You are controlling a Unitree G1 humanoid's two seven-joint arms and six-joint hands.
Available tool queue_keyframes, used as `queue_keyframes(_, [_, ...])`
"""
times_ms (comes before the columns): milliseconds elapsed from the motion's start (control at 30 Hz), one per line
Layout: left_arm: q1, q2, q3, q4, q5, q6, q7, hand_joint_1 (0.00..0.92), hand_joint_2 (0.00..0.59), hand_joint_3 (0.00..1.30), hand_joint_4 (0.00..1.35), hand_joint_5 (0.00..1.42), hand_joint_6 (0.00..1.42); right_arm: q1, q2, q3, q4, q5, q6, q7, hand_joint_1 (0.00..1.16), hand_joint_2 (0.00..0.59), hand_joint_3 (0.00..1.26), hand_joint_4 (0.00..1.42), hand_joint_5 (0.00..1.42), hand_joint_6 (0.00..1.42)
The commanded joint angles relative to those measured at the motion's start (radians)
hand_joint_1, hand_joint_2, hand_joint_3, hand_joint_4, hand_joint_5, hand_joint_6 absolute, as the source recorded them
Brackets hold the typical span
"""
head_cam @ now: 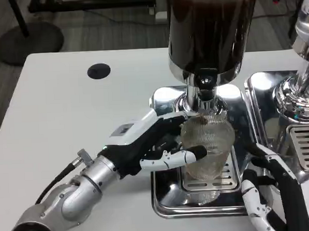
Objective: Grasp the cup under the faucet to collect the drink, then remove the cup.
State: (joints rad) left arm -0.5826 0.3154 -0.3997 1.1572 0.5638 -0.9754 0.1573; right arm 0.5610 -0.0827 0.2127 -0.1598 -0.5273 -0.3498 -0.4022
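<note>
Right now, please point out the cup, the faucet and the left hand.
cup (210,143), head view, on its ribbed clear wall.
faucet (205,89), head view, on its chrome spout.
left hand (145,142), head view, on its black palm.

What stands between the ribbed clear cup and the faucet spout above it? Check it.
Nothing visible. The ribbed clear plastic cup, between the opening fingers of the left hand, sits directly beneath the chrome faucet spout over the shiny metal drip tray, with no object in the gap between them.
</note>
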Motion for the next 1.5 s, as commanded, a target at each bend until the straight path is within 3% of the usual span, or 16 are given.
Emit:
queue_keyframes(33, [-0.011,0.021,-0.002,-0.013,0.006,-0.018,0.007,0.038,0.102,0.22,0.11,0.26,0.25,-0.007,0.002,-0.003,0.008,0.004,-0.020,-0.005,0.37,0.488,0.27,0.22,0.26,0.42])
queue_keyframes(233, [0.002,0.045,0.008,-0.026,-0.014,-0.048,-0.011,0.015,0.081,0.19,0.05,0.18,0.22,-0.018,-0.001,-0.002,0.014,0.005,-0.022,-0.003,0.38,0.486,0.27,0.22,0.26,0.42])
queue_keyframes(533, [0.076,0.145,0.089,-0.085,-0.131,-0.145,-0.103,0.015,0.076,0.16,0.02,0.16,0.22,-0.023,-0.001,-0.005,0.024,0.001,-0.029,-0.009,0.39,0.485,0.27,0.22,0.26,0.42])
queue_keyframes(633, [0.101,0.194,0.135,-0.119,-0.221,-0.175,-0.178,0.042,0.092,0.16,0.05,0.15,0.24,-0.023,0.000,-0.006,0.027,0.001,-0.030,-0.011,0.40,0.485,0.27,0.22,0.26,0.42])
queue_keyframes(733, [0.100,0.213,0.161,-0.148,-0.322,-0.165,-0.298,0.048,0.092,0.15,0.05,0.15,0.24,-0.023,-0.002,-0.007,0.029,0.001,-0.031,-0.010,0.40,0.485,0.27,0.22,0.26,0.42])
queue_keyframes(867, [0.080,0.214,0.184,-0.225,-0.520,-0.100,-0.546,0.070,0.103,0.12,0.09,0.16,0.26,-0.029,-0.005,-0.011,0.028,-0.002,-0.030,-0.008,0.40,0.485,0.27,0.22,0.26,0.42])
queue_keyframes(1000, [0.086,0.202,0.209,-0.301,-0.630,-0.042,-0.685,0.068,0.094,0.11,0.11,0.16,0.25,-0.031,-0.004,-0.014,0.027,-0.003,-0.027,-0.010,0.40,0.485,0.27,0.22,0.26,0.42])
queue_keyframes(1500, [0.068,0.159,0.280,-0.449,-0.752,0.079,-0.919,0.042,0.086,0.12,0.11,0.17,0.24,-0.030,-0.005,-0.021,0.028,-0.023,-0.019,-0.022,0.41,0.485,0.28,0.22,0.25,0.39])
